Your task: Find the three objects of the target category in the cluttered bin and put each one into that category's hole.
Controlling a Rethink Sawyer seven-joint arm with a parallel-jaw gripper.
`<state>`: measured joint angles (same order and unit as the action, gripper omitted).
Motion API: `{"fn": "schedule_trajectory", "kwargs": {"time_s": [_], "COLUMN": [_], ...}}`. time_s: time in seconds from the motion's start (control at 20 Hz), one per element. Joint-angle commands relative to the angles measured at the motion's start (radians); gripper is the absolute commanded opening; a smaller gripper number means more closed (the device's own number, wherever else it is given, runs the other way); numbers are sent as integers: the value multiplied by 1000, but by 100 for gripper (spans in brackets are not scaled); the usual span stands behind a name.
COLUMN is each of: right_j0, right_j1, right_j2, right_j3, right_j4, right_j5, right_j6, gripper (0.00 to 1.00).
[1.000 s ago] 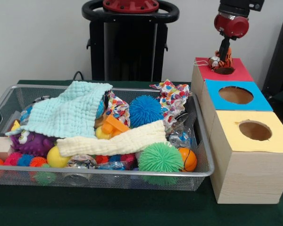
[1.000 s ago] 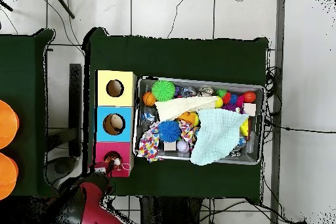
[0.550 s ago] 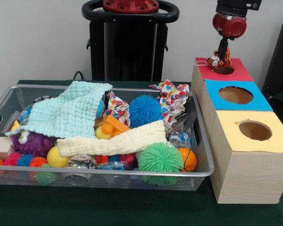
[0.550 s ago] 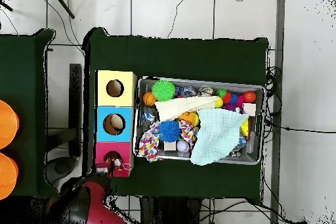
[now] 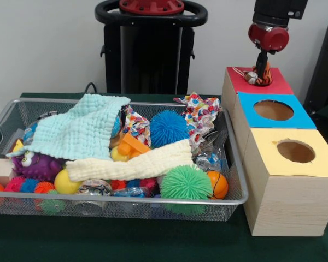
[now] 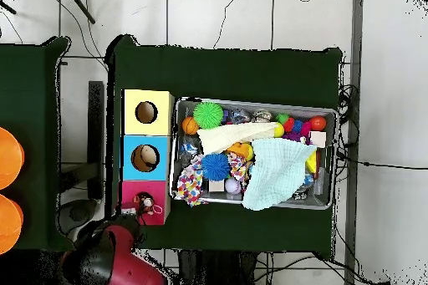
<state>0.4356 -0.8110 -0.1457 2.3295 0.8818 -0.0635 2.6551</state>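
- Gripper [image 5: 261,72]: you see it hanging over the red-topped box [image 5: 273,84] at the far end of the box row; whether the jaws are apart or together, you cannot tell.
- Striped orange plush toy [image 5: 257,76]: at the gripper's tip, lying over the red box's hole; in the overhead view it shows as a small shape [image 6: 147,206] on that red top.
- Blue-topped box [image 5: 292,117] and yellow-topped box [image 5: 311,158]: each shows you an open round hole.
- Wire bin [image 5: 238,180]: beside the boxes on the green counter [image 5: 153,240], crowded.
- Bin contents: mint cloth [image 5: 79,131], cream cloth [image 5: 131,165], blue spiky ball [image 5: 168,128], green spiky ball [image 5: 186,183], small basketball [image 5: 218,184], purple plush [image 5: 35,165].
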Motion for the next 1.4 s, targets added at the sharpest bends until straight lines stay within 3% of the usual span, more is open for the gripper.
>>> {"fn": "schedule_trajectory", "kwargs": {"time_s": [0.05,0.3,0.9,1.05,1.2,1.3,1.35,1.4], "right_j0": [-45,-63,-179,-208,-204,-173,-158,-147], "right_j1": [67,83,165,216,224,224,223,221], "right_j2": [102,108,196,223,225,204,197,191], "right_j3": [24,4,-12,-32,-35,-42,-41,-40], "right_j4": [-16,-13,-131,-163,-153,-113,-92,-78], "right_j5": [-73,-77,-208,-261,-267,-229,-224,-214], "right_j6": [270,260,319,338,330,275,267,263], "gripper": [0,0,0,0,0,0,100,100]}}
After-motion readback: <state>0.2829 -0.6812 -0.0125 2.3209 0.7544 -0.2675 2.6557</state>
